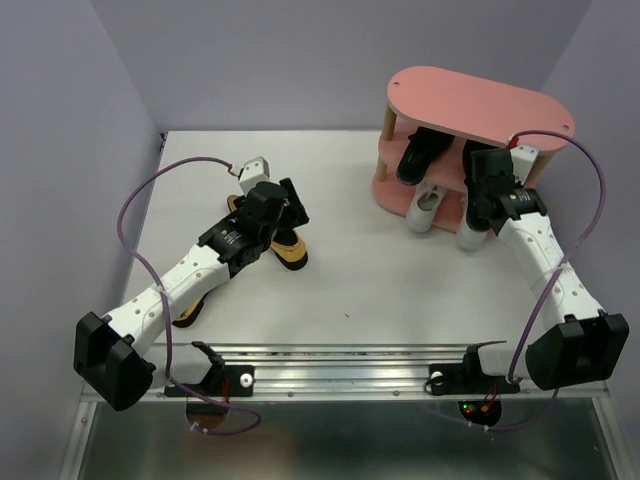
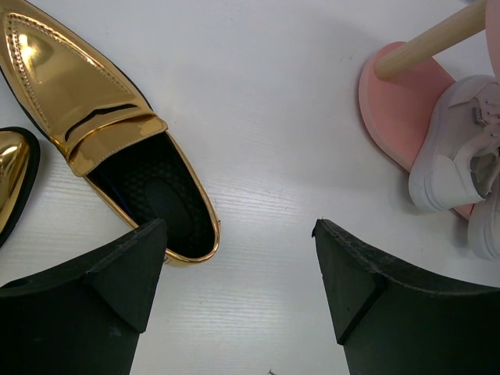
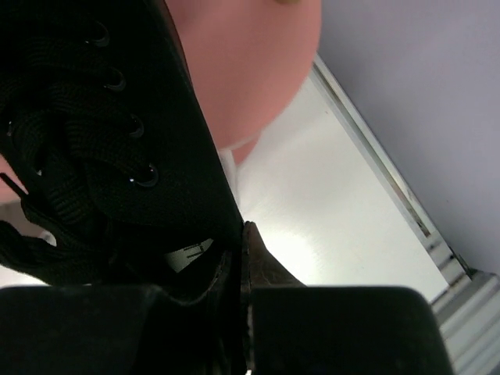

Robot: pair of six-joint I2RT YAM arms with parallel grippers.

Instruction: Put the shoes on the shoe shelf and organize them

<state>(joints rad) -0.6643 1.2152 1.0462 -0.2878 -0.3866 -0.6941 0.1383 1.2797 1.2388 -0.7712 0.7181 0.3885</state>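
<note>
Seating a black shoe [image 3: 94,117] on the shoe shelf [image 1: 480,100].
Right gripper [image 3: 241,258] clamps the shoe's collar under the top board, between two and three o'clock; set it level beside its mate [image 1: 418,152] before letting go. Left gripper [image 2: 238,234] gapes over a gold shoe [image 2: 101,133] at ten o'clock.

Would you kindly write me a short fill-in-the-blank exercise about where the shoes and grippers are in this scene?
1. The right gripper is shut on a ___ laced shoe.
2. The white sneakers sit on the ___ tier of the shelf.
3. The left gripper hovers open over the table, beside a shiny ___ loafer.

Missing words: black; bottom; gold.
</note>
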